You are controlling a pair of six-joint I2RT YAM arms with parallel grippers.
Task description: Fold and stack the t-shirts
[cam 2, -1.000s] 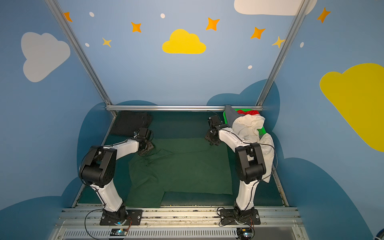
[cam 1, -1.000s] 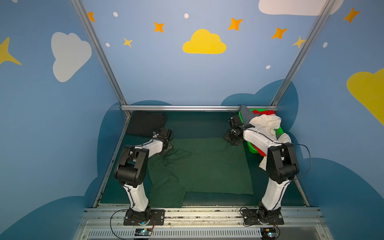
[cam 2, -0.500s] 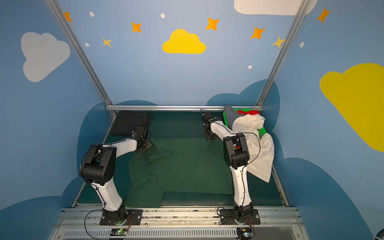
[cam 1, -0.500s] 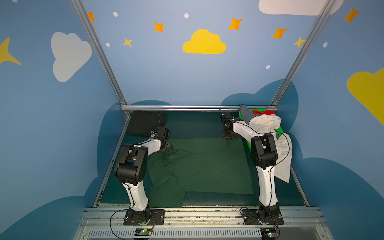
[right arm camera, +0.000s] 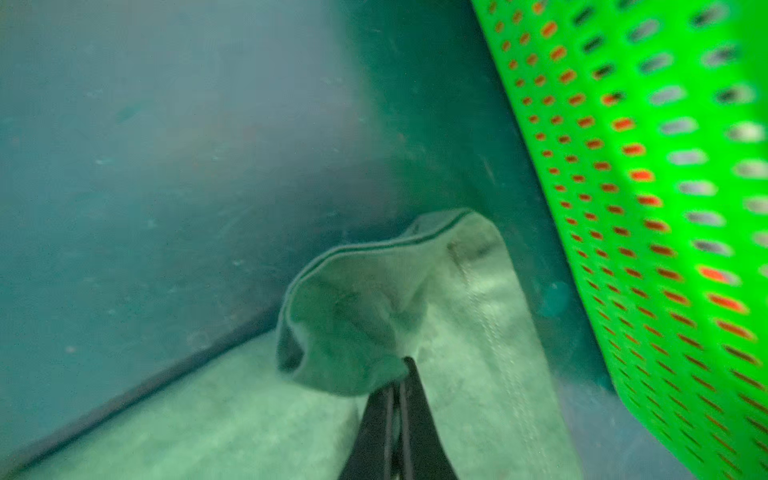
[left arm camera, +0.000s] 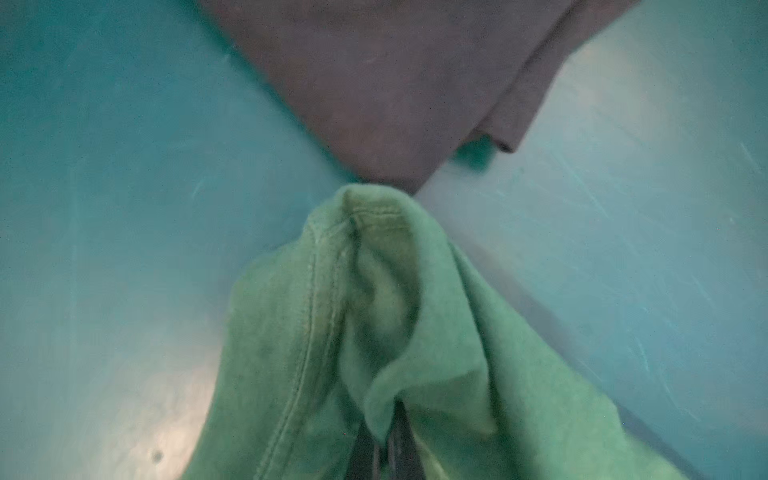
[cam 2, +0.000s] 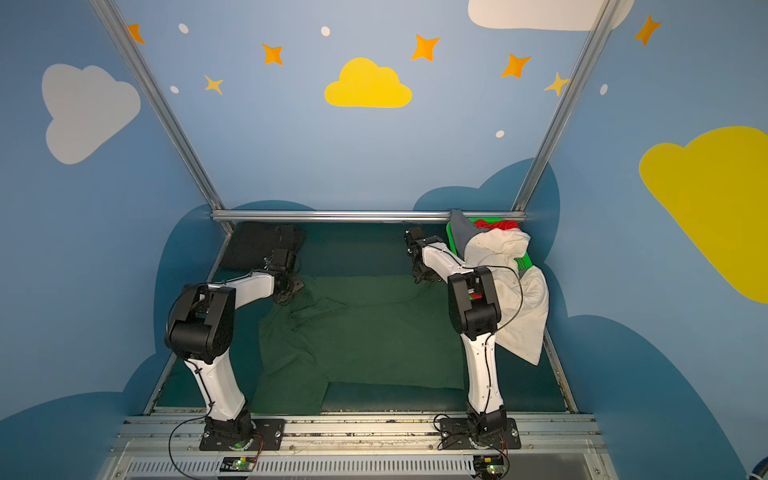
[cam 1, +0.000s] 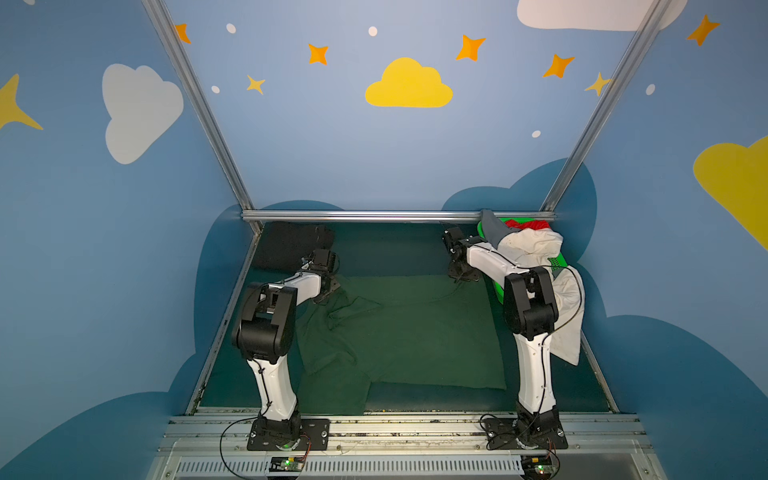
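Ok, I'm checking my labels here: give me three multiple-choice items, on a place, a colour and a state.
1. Where on the table does the black t-shirt lie?
A. far left corner
B. near right corner
C. middle

2. What colour is the spread-out t-shirt?
A. red
B. grey
C. dark green

3. How do the left gripper and right gripper stand?
A. both open
B. both shut on the spread-out t-shirt
C. only the left shut

Key: 1 A, both top views show it there. 2 C, it reads dark green from above. 3 B, each wrist view shows closed jaws pinching its cloth.
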